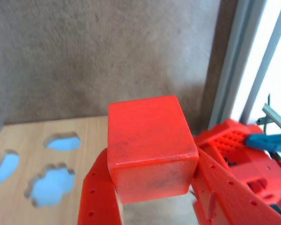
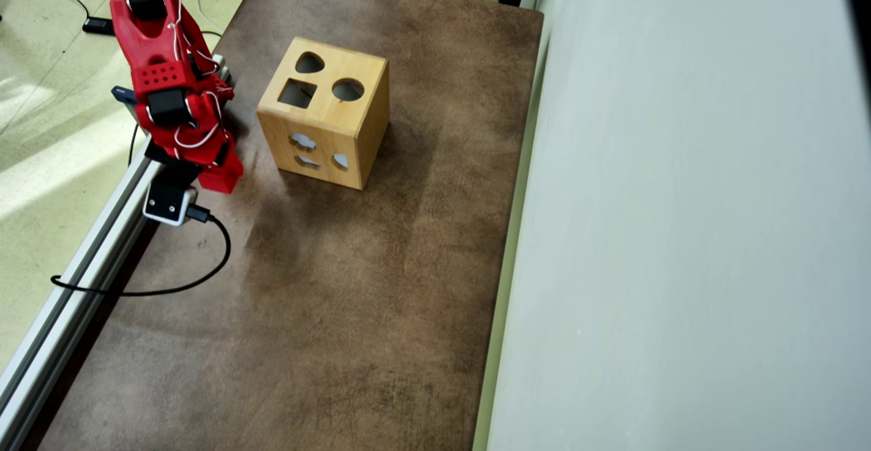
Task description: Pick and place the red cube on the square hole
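Wrist view shows the tool (image 1: pixel 152 199) closed on the cube (image 1: pixel 150 147), its two fingers pinching the lower sides so most of the block stands proud above them. That shallow grip looks risky: a quick swing or a knock on the box (image 2: pixel 326 121) rim could twist it loose, and a skewed cube would jam at the square hole (image 2: pixel 297 92). In the overhead view the arm (image 2: pixel 173 90) hangs at the table (image 2: pixel 354 301) edge, left of the box; the hole lies near, not yet under the tool.
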`<state>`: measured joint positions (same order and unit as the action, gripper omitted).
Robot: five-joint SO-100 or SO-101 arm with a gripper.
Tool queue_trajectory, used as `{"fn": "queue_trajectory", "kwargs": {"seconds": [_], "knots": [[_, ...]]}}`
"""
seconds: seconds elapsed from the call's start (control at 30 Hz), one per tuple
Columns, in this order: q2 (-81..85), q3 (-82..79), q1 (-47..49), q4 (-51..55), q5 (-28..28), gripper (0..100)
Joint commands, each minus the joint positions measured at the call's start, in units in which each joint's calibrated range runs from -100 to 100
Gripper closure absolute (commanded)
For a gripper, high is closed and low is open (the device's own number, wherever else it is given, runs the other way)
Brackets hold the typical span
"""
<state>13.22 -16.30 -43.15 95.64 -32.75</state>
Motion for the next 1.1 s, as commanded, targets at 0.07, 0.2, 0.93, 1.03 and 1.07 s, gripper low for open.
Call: {"fn": "queue_trajectory", "kwargs": {"seconds": [0.07,0.2,0.93,1.03,1.07], "knots": [[10.6,0.38,0.21,2.51,0.24,82],[14.59,0.38,0.29,2.51,0.29,82],[21.05,1.36,7.42,2.51,3.52,82],[21.05,1.36,10.91,2.51,6.15,82],[21.05,1.36,11.95,2.51,7.13,82]]}}
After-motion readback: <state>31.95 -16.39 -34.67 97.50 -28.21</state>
